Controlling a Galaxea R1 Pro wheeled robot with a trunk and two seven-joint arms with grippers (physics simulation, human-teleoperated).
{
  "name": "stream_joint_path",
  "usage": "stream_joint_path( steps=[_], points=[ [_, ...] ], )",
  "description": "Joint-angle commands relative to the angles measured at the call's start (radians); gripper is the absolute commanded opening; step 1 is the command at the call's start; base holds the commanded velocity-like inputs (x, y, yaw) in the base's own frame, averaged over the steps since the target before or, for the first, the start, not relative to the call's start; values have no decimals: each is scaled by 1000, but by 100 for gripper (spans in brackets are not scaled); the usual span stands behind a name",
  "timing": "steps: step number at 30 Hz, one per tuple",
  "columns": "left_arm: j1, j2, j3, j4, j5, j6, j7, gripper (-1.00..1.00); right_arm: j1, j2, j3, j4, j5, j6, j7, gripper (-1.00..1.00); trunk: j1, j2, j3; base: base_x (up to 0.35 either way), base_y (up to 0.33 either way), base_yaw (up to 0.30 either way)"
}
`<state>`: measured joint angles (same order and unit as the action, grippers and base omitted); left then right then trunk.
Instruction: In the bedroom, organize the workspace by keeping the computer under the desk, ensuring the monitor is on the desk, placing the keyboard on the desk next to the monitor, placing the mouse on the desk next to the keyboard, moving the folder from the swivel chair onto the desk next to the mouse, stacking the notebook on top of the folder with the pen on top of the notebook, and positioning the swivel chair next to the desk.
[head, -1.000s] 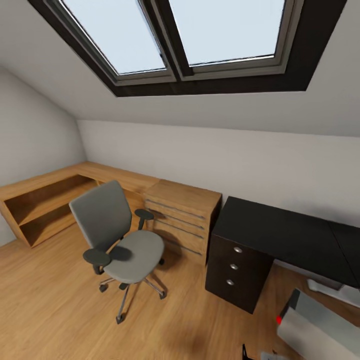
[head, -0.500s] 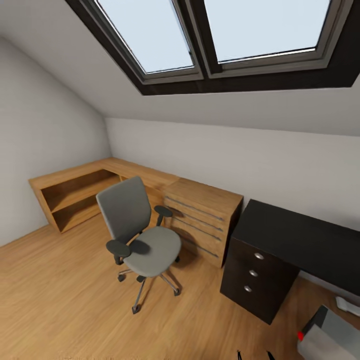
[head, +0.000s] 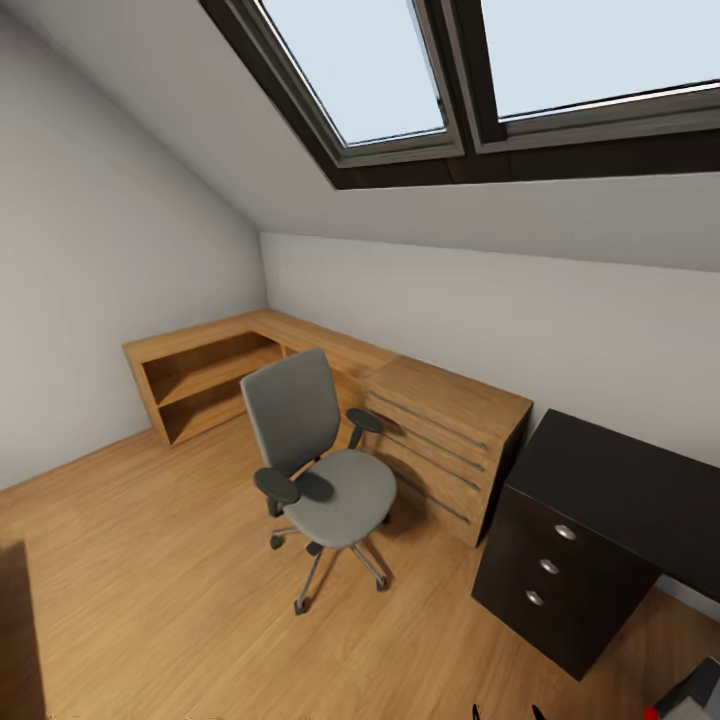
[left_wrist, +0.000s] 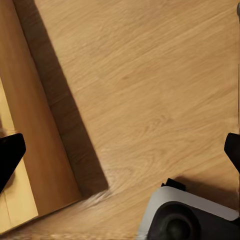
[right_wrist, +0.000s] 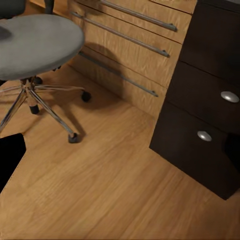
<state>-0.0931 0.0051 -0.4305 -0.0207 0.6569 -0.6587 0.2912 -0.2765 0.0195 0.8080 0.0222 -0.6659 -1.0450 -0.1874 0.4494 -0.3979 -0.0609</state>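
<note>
The swivel chair (head: 320, 470) stands on the wood floor in front of a light-wood drawer chest, its grey seat (right_wrist: 35, 45) bare. At the right edge runs the black top of the desk (head: 640, 490). A sliver of the grey computer (head: 700, 692) shows at the bottom right corner. My left gripper (left_wrist: 120, 152) hangs open over bare floor, one black fingertip (left_wrist: 10, 155) at each side of the wrist view. My right gripper (right_wrist: 120, 152) is open too, low near the chair's star base. Monitor, keyboard, mouse, folder, notebook and pen are out of view.
The light-wood drawer chest (head: 450, 435) sits between the chair and a dark three-drawer unit (head: 560, 570). A low wooden shelf unit (head: 200, 385) fills the far left corner under the sloped ceiling. A wooden panel (left_wrist: 30, 150) lies beside my left gripper.
The whole head view has shifted right as the camera turned left. The chair has not moved on the floor. The computer is now almost out of the picture.
</note>
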Motion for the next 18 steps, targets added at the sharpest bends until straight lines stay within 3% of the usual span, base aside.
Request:
stream_joint_path(
  steps=[1,8,11,18],
  points=[
    [-1,0,-8,-1,-1,8,6,100,-1,2,8,2,2,-2,-10,100,1,-2,-2,0,0,280],
    [-1,-1,-10,-1,-3,61,-10,100,-1,6,8,2,2,-2,-12,100,1,-2,-2,0,0,281],
    [-1,0,-10,-1,-3,81,-46,100,-1,6,8,2,2,-2,-12,100,1,-2,-2,0,0,282],
    [-1,1,-8,-1,-1,79,-64,100,-1,7,8,2,2,-2,-11,100,1,-2,-2,0,0,283]
  ],
)
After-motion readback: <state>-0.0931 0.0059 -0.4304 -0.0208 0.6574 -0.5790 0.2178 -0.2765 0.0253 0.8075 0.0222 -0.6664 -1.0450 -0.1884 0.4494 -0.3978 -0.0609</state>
